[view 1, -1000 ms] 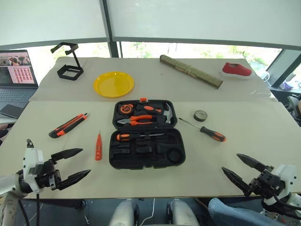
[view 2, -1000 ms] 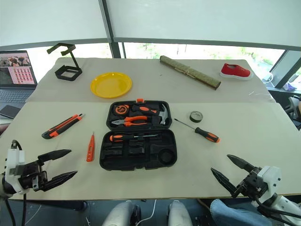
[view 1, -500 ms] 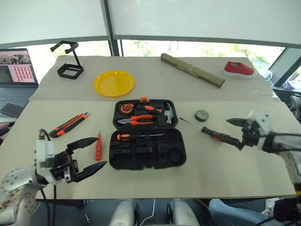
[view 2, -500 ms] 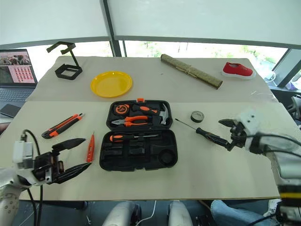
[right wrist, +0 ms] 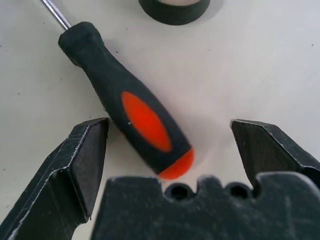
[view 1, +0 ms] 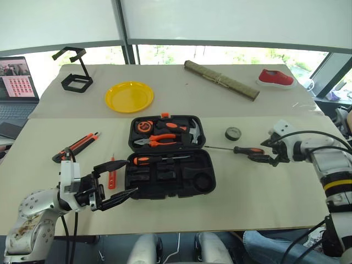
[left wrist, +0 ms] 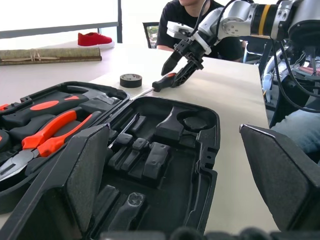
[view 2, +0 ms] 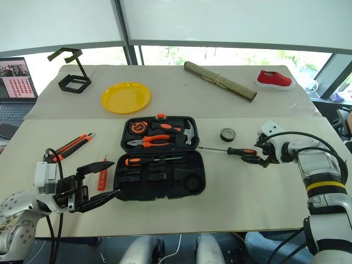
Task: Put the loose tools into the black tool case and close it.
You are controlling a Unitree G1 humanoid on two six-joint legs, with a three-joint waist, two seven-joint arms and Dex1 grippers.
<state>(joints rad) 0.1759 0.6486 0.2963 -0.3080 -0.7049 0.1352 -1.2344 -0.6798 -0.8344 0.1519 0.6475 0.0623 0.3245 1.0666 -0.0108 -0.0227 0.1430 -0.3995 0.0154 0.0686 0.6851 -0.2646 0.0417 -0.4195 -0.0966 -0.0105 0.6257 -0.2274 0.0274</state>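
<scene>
Utility knife: the orange-and-black utility knife (view 1: 75,146) lies on the cream tablecloth (view 1: 165,212), far left, well apart from the case.
Left gripper: the left gripper (view 1: 114,182) hovers just beside the case's left edge, jaws spread wide and empty.
Tester: the small all-orange tester screwdriver (view 1: 111,172) lies between that gripper and the case; a careless sweep could knock it away.
Tool case: the black hard-plastic clamshell tool case (view 1: 168,155) sits open in the middle, pliers and hammer in the lid, one orange-and-black screwdriver already in the front tray.
Tape: the small grey tape roll (view 1: 233,133) rests just right of the lid, near the loose screwdriver's shaft.
Loose screwdriver: the orange-and-black-handled screwdriver (right wrist: 125,99) lies right of the case, tip toward it.
Right gripper: the right gripper (view 1: 264,153) straddles the handle's butt end, jaws parted, not yet clamped.
Risk: gripping so near the end, the round handle may squirt out or roll, or the long shaft may droop and catch the case rim.
</scene>
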